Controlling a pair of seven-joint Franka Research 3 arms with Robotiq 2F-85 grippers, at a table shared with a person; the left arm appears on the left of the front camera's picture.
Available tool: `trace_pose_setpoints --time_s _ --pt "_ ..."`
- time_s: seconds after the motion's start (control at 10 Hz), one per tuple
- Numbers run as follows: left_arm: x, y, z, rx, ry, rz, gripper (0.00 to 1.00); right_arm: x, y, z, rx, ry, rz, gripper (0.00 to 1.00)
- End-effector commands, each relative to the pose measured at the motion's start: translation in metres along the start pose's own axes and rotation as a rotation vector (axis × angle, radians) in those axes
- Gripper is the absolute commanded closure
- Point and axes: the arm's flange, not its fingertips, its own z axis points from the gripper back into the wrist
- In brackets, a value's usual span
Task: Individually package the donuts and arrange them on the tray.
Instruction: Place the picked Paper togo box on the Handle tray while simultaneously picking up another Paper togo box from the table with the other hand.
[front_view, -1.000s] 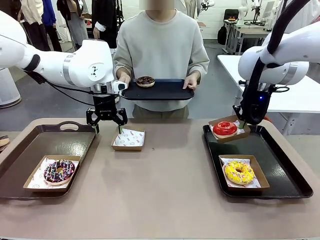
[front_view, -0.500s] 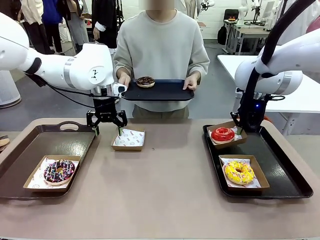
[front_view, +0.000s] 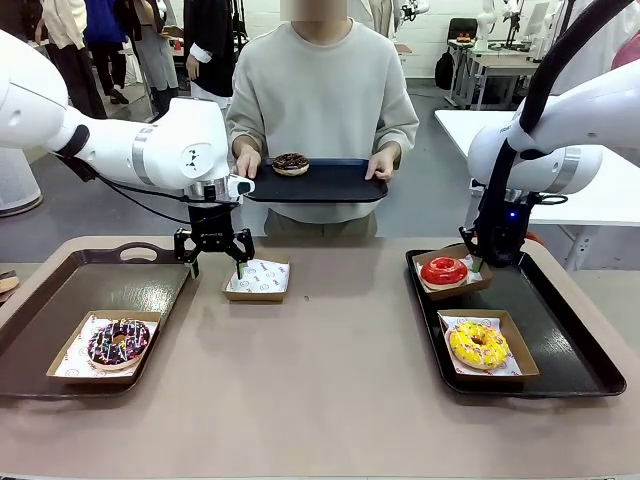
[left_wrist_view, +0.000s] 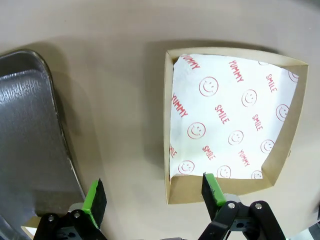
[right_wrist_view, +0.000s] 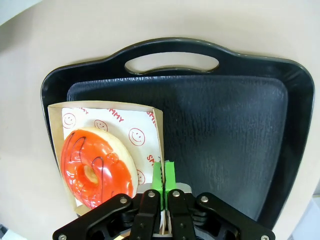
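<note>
The right gripper (right_wrist_view: 163, 181) pinches the wall of a paper box (right_wrist_view: 156, 131) holding the red donut (right_wrist_view: 95, 166) beside its closed fingers, over the black tray (right_wrist_view: 230, 130), while the left gripper (left_wrist_view: 152, 192) spreads wide, one pad (left_wrist_view: 210, 187) at an empty box (left_wrist_view: 227, 120).

A tan table (front_view: 330, 400) carried a dark tray (front_view: 60, 320) at the left side and a black tray (front_view: 560, 340) at the right side. Between them, near the far edge, stood an open cardboard box (front_view: 257, 279) lined with white paper printed with red smiley faces and the words SMILE and YUMMY. Across the table a person in a pale grey sweatshirt (front_view: 322, 95) stood. Behind, further people stood, and white tables (front_view: 590, 190) occupied the right background.
</note>
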Motion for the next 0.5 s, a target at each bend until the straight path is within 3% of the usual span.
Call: trace_pose_setpoints --time_s 0.0,0.4 --pt "0.012 -0.002 -0.002 0.008 -0.047 -0.005 0.0 -0.003 0.002 -0.006 0.023 -0.024 -0.026 0.98" --pt "0.025 -0.001 -0.007 -0.012 -0.098 -0.049 0.0 -0.002 -0.001 -0.007 0.041 -0.015 -0.03 0.98"
